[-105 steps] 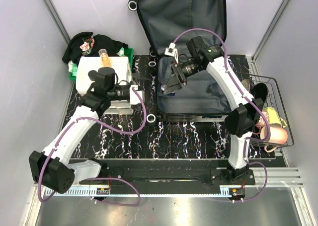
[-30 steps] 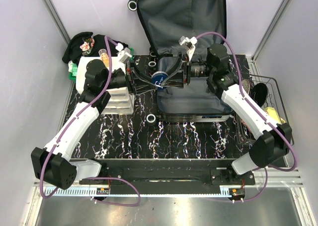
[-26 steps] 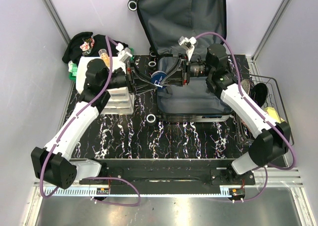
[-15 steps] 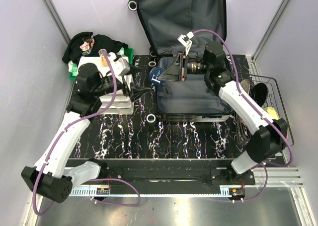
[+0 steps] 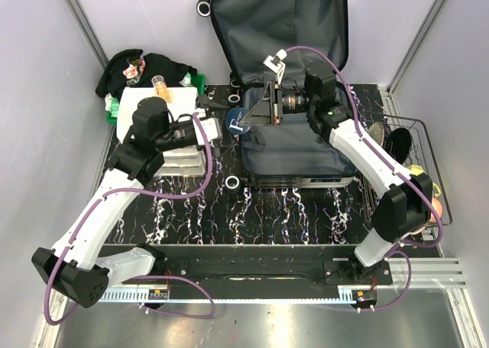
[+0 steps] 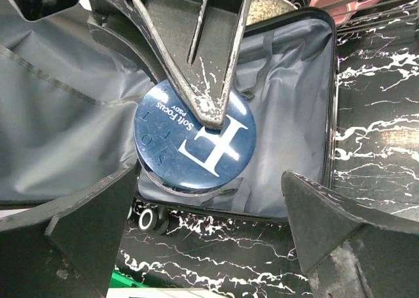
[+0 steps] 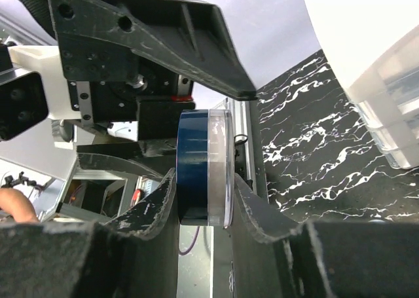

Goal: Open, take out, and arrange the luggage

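Now the round dark-blue lettered tin [image 5: 235, 121] is held roughly flat over the 9 o'clock rim of the open grey-lined hard-shell suitcase [image 5: 298, 151], clamped across its faces by the right gripper [image 5: 244, 118], the left gripper [image 5: 216, 120] gaping empty at its 9 o'clock.

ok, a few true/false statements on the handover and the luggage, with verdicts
1. The right end effector is clamped on the round dark-blue tin with white lettering. True.
2. The left end effector also grips that tin. False: its jaws stand wide open, one on either side of the tin, not touching it.
3. The grey-lined hard-shell suitcase is zipped shut. False: it lies open, with its lid raised at the back.
4. A black wire basket sits to the right of the suitcase. True.
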Controlling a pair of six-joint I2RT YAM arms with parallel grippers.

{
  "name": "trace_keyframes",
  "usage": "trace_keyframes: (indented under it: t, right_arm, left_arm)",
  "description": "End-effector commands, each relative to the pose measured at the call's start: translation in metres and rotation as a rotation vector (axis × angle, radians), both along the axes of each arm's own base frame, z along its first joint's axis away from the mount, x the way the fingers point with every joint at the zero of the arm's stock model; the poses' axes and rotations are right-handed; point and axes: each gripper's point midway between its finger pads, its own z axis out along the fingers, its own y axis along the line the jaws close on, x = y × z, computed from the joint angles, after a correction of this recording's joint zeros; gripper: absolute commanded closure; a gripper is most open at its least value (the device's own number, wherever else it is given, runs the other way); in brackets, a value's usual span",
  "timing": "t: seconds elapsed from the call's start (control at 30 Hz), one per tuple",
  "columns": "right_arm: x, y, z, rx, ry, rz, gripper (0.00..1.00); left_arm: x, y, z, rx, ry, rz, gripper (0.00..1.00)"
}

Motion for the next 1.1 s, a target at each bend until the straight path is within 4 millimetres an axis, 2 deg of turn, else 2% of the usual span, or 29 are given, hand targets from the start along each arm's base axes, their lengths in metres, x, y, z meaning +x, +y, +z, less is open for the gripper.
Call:
trace_keyframes:
  t: [0.0,0.23,0.4,0.47,0.53,0.63,0.83,1.07]
  right_arm:
    - [-0.019,0.003,0.024,0.030,-0.058,0.082,1.00]
    - [-0.020,0.004,0.023,0.029,-0.054,0.097,1.00]
    - [-0.024,0.004,0.026,0.045,-0.063,0.122,1.00]
    - [-0.024,0.004,0.026,0.046,-0.059,0.130,1.00]
    - [-0.025,0.004,0.028,0.052,-0.065,0.138,1.00]
    - [-0.026,0.004,0.027,0.052,-0.063,0.144,1.00]
    - [-0.026,0.005,0.028,0.052,-0.062,0.153,1.00]
    - [-0.026,0.006,0.028,0.051,-0.059,0.159,1.00]
  left_arm:
    - [0.002,-0.004,0.029,-0.020,-0.136,-0.003,0.01]
    - [-0.002,-0.011,0.041,-0.061,-0.199,-0.016,0.02]
    - [-0.006,-0.014,0.043,-0.059,-0.221,-0.046,0.20]
    - [-0.005,-0.014,0.041,-0.057,-0.216,-0.045,0.24]
    - [-0.006,-0.015,0.040,-0.055,-0.218,-0.050,0.24]
    - [-0.005,-0.016,0.038,-0.051,-0.223,-0.050,0.19]
    - [-0.005,-0.018,0.041,-0.061,-0.228,-0.052,0.23]
    - [-0.006,-0.018,0.045,-0.075,-0.203,-0.043,0.46]
